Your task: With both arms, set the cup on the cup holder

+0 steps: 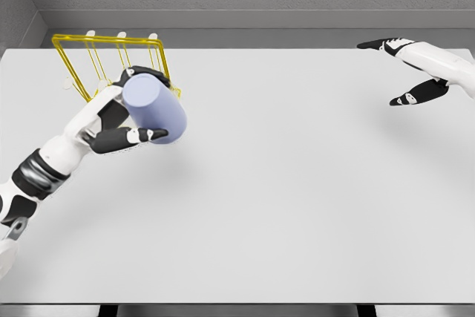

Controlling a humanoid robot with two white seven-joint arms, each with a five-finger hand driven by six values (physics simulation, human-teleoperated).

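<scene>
On the white rectangular table [297,206], the yellow wire cup holder [82,57] at upper left is not yet loaded, the lavender cylindrical cup [154,105] being grasped just before it by the left hand [119,120], while the right hand [415,72], upper right, is splayed empty.

The left arm reaches up from the lower left, its hand [122,120] curled around a load. The right hand [415,72] hangs at the far right, fingers spread and relaxed.
</scene>
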